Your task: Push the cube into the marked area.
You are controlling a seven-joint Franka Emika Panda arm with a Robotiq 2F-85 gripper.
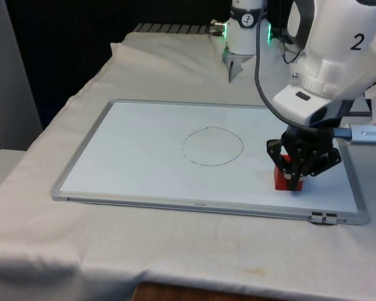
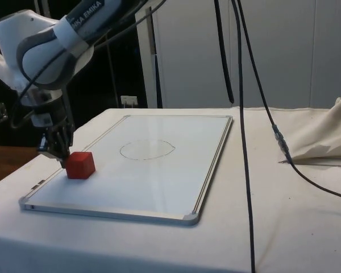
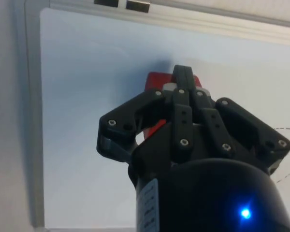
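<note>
A white cloth [image 1: 194,263] covers the table nearest the front camera, and on it lies a whiteboard [image 1: 138,150] in a grey metal frame. Near the board's near edge, toward the corner at the front view's right, sits a red cube [image 1: 282,180] flat on the white surface. The black gripper [image 1: 296,183] stands beside and against the cube, its tip down at the board; from the side camera the tip [image 2: 61,159] touches the cube [image 2: 80,165] on the face turned away from the drawn outline. The wrist camera shows the fingers [image 3: 182,79] drawn together into a single narrow point, clasping nothing, with the cube [image 3: 157,79] just beyond them. Further in, about the middle of the board, a thin pen-drawn circle [image 1: 212,146] marks the target area; the cube lies well outside it, apart from the line. The white arm [image 1: 329,69] rises from the gripper toward the board's far edge. A black cable [image 2: 241,114] hangs across the side view over the cloth.
</note>
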